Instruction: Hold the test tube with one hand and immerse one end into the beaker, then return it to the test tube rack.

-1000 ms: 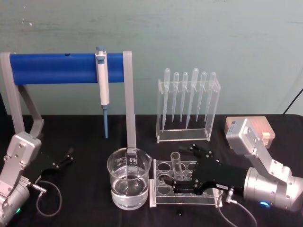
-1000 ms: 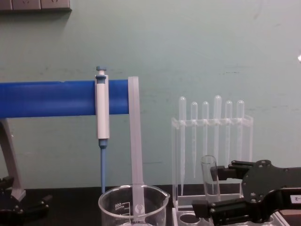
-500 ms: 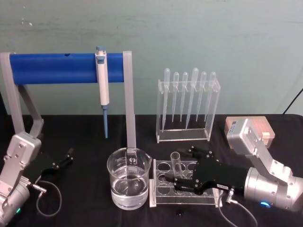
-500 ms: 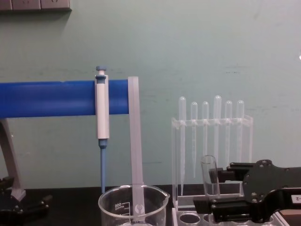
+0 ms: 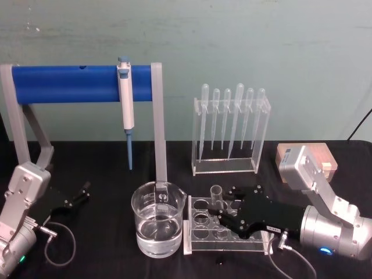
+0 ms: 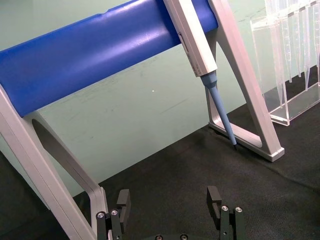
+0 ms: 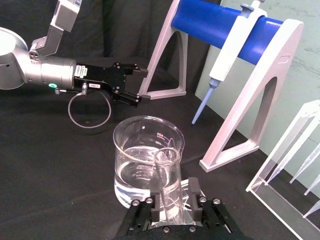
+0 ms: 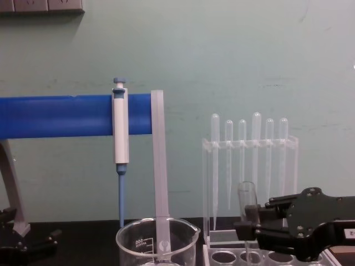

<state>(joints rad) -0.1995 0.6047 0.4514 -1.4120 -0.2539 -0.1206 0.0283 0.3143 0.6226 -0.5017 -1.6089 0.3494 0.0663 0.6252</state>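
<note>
The test tube (image 5: 217,196) stands upright in a hole of the white rack (image 5: 189,232), its rim above my right gripper (image 5: 224,213). That black gripper reaches in from the right, and its two fingers are closing around the tube just above the rack. The right wrist view shows the test tube (image 7: 168,172) between the gripper's closing fingers, with the beaker (image 7: 148,157) right behind it. The beaker (image 5: 158,218) holds clear liquid and stands just left of the rack. My left gripper (image 5: 81,193) rests open on the table at far left.
A blue-bar stand (image 5: 70,83) with a blue-and-white pipettor (image 5: 125,93) hanging from it spans the back left; its grey leg comes down right behind the beaker. A clear holder of plastic pipettes (image 5: 229,131) stands behind the rack. A tan box (image 5: 317,156) lies at right, a cable loop (image 5: 58,244) at left.
My right gripper's fingers have been closing around the test tube, which stays in the rack. The left arm has not moved.
</note>
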